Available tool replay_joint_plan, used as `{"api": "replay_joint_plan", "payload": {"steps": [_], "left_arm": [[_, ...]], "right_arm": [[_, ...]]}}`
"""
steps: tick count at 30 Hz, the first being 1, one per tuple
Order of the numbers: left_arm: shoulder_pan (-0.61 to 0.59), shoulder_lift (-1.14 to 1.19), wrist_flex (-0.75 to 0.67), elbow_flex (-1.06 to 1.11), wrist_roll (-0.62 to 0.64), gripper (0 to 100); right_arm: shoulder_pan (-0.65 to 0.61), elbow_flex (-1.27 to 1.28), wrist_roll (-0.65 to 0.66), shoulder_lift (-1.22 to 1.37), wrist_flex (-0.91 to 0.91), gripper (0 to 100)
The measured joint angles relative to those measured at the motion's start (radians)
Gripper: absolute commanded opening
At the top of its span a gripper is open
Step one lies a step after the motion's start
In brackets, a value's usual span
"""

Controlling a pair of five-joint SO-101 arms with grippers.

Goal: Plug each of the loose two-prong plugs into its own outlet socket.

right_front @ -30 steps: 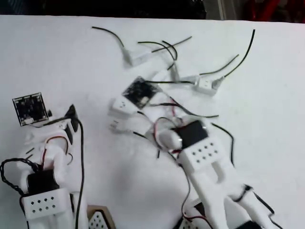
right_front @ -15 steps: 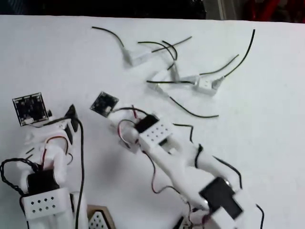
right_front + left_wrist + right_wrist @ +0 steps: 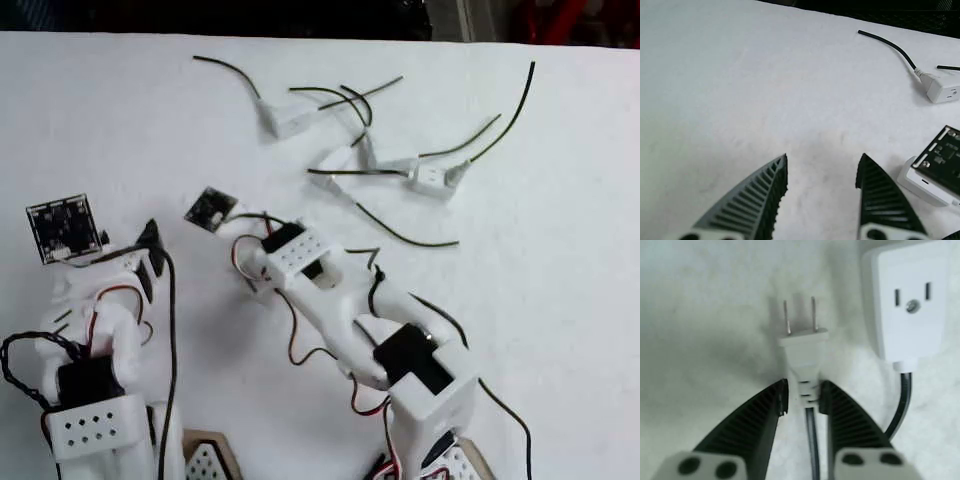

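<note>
— Where do we stand with the two-prong plug (image 3: 802, 342)?

— It's not in yet. Its prongs (image 3: 787, 317) are bare, and the outlet socket (image 3: 907, 300) lies just beside it with empty slots. Our right gripper (image 3: 802, 390) is clamped on the plug's ribbed neck, one finger on each side, and the cord (image 3: 812, 440) runs back between them.

— So nothing is plugged in?

— Nothing that we can see. In the high view another socket (image 3: 430, 178) and a third socket (image 3: 288, 122) lie among loose black cords (image 3: 400, 235) at the far middle of the table (image 3: 120, 110), well apart from our pair. We judge the whole job is still to do, starting with turning this plug toward its socket.

— And our left gripper (image 3: 823, 162)?

— It's spread wide over bare table, holding nothing.

— What can't we make out?

— Whether the plug rests on the table or hangs just above it. In the high view the right arm (image 3: 340, 300) covers plug and socket, and we cannot tell which far cord ends are plugs.
</note>
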Motion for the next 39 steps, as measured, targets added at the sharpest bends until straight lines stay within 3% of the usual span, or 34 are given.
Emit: {"api": "replay_joint_plan", "payload": {"steps": [10, 20, 29, 34, 39], "left_arm": [[0.000, 0.000, 0.000, 0.000, 0.000, 23], [0.000, 0.000, 0.000, 0.000, 0.000, 23], [0.000, 0.000, 0.000, 0.000, 0.000, 23], [0.000, 0.000, 0.000, 0.000, 0.000, 23], [0.000, 0.000, 0.000, 0.000, 0.000, 23]], "right_arm": [[0.117, 0.000, -0.038, -0.219, 0.155, 1.7], [0.336, 0.000, -0.437, -0.516, 0.308, 1.8], [0.470, 0.114, -0.549, -0.640, 0.310, 1.8], [0.476, 0.224, -0.850, -0.723, 0.252, 2.1], [0.485, 0.252, -1.022, -0.784, 0.229, 2.2]]}}
